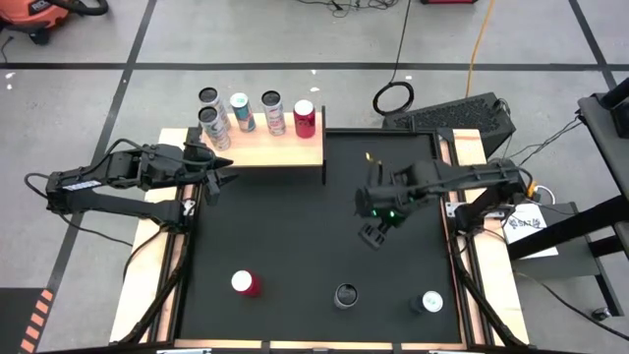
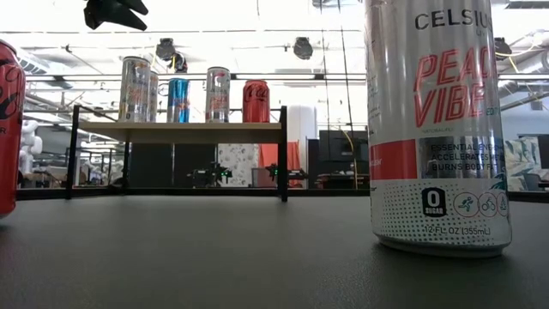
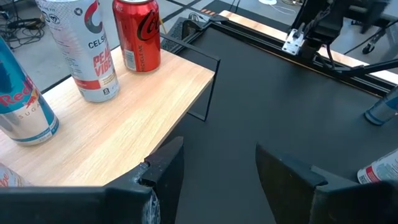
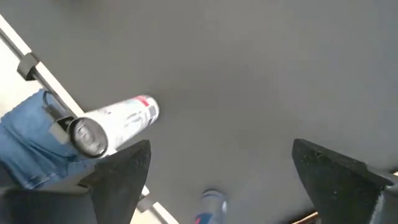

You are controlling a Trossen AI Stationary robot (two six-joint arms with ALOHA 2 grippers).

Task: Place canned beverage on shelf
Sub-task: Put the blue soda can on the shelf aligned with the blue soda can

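Observation:
The pale wood shelf (image 1: 280, 149) on thin black legs stands at the table's far left and carries several upright cans, among them a red cola can (image 1: 305, 116), a white Celsius can (image 3: 84, 53) and a blue can (image 3: 25, 109). My left gripper (image 1: 228, 180) is open and empty, raised at the shelf's near left edge; it also shows in the left wrist view (image 3: 217, 177) and the low view (image 2: 116, 10). My right gripper (image 1: 371, 234) is open and empty above the table's middle right. Three cans stand on the table near its near edge: a red one (image 1: 244, 283), a white Celsius one (image 1: 346, 295) and a white-and-blue one (image 1: 429, 303).
The black table top (image 1: 295, 236) is edged by narrow wooden strips (image 1: 138, 285). In the low view the Celsius can (image 2: 437, 129) stands close at the right and the red can (image 2: 7, 129) at the left. Blue denim (image 4: 25, 146) shows beyond the table's edge.

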